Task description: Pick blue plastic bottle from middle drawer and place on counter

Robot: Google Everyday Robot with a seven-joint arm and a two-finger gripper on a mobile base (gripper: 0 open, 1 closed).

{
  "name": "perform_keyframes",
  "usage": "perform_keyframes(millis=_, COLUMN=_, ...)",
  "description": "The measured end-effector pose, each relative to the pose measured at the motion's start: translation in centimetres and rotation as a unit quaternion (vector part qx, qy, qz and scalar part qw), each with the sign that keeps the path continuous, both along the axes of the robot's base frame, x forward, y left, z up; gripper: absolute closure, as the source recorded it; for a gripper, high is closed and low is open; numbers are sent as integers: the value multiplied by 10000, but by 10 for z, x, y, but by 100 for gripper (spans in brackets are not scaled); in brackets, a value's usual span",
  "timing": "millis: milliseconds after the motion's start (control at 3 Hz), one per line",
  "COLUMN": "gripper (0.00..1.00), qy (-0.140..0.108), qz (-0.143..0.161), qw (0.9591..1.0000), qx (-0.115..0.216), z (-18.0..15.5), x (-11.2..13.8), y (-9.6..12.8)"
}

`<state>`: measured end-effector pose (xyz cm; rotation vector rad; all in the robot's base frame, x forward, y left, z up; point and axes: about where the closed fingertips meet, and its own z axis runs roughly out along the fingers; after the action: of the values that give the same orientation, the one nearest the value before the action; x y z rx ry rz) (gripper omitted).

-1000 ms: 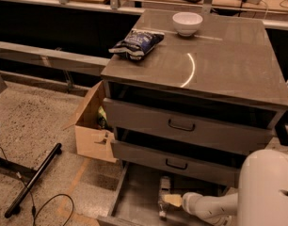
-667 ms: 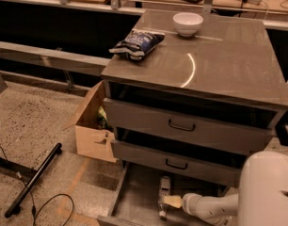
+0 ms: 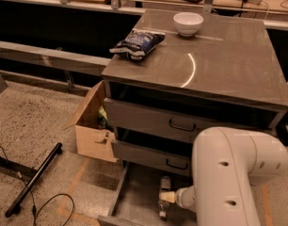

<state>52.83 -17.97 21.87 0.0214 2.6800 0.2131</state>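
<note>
Grey-brown surface (image 3: 228, 55) tops the cabinet, curved glare streak across its middle. White robot arm (image 3: 228, 173) fills lower right, in front of the cabinet, reaching left and down. Open drawer (image 3: 137, 199), grey metal, pulled out at the bottom of the cabinet, flat floor showing. Above it two partly open drawers (image 3: 148, 119) with black handles. Cardboard box (image 3: 92, 135) on the floor, against the cabinet's left side, flap open. Black bar (image 3: 33, 180) lies on the speckled floor, far left, with a thin cable near it. Dark blue snack bag (image 3: 137, 44) on the surface, back left corner. White bowl (image 3: 188, 23) on the surface near the back edge, right of the bag, apart from it. Bottle (image 3: 165, 184) is in the open drawer, lying on its floor, near the middle. Tool (image 3: 166, 197) is low in the drawer, right at the bottle, across its middle. Tool opening: cannot tell. Grip on the bottle: cannot tell.
</note>
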Motion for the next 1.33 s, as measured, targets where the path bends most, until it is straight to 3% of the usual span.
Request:
perform_keyframes(millis=333, gripper=0, qy=-33, qz=-146, qw=9999, qx=-83, z=-2, x=4, y=6)
perform_keyframes(millis=667, gripper=0, qy=-82, qz=-197, qw=9997, qx=70, z=-5, x=3, y=15)
perform_keyframes(millis=1333, gripper=0, qy=-118, qz=-202, qw=9978, qx=614, z=-28, x=0, y=34)
